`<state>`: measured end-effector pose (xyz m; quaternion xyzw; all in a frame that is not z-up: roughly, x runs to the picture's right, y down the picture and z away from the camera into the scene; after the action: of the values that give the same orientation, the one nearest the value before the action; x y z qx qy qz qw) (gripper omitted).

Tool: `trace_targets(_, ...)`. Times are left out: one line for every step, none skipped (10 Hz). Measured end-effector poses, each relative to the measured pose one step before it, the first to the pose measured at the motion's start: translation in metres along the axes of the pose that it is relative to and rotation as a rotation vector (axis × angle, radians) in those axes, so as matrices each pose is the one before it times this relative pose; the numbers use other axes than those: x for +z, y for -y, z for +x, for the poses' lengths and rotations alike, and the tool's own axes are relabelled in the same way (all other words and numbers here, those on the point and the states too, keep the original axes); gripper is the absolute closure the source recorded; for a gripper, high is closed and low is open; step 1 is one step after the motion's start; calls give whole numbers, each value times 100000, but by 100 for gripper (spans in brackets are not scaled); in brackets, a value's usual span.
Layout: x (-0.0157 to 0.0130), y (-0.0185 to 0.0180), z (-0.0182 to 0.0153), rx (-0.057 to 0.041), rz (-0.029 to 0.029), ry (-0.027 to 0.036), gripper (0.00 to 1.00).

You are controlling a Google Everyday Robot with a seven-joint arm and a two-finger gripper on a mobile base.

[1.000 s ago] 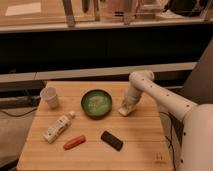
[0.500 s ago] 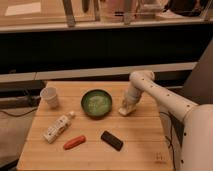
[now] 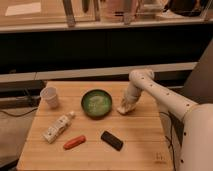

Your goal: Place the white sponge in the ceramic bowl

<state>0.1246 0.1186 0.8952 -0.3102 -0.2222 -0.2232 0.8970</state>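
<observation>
Claw [image 3: 125,107] down low on the counter [image 3: 142,142], ceramic bowl [image 3: 83,104] just beside it. Grip state: can't tell.

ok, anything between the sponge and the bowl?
Nothing visible. The white sponge is at the gripper, just camera-right of the ceramic bowl, with only bare table between them. Cup and bottle sit beyond the bowl.

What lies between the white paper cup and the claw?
In the camera view, the round green ceramic bowl lies between the white paper cup and the claw, which hangs low beside the bowl's rim.
</observation>
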Motion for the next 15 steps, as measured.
trace_targets(-200, 111, -39, -121, 580, 55, 100)
trace_targets(-425, 196, -131, -377, 830, 65, 100)
trace_targets(-312, 148, -101, -200, 629, 170, 100)
trace_targets(-196, 128, -60, -79, 399, 180, 100)
trace_targets(-180, 178, -111, -125, 483, 266, 100)
trace_targets(-160, 89, -131, -99, 199, 245, 100)
trace_targets(-285, 95, -79, -41, 451, -2, 100)
trace_targets(-181, 27, -38, -21, 221, -31, 100)
trace_targets(-345, 137, -105, 59, 625, -183, 100)
trace_targets(-204, 28, -17, 199, 393, -247, 100)
trace_targets(-206, 41, 4, 264, 388, -303, 100)
trace_targets(-470, 74, 57, 546, 963, -737, 100)
trace_targets(-554, 135, -13, 245, 969, -529, 100)
trace_targets(-441, 154, -47, 13, 870, -306, 100)
trace_targets(-712, 299, -152, -227, 1464, -337, 100)
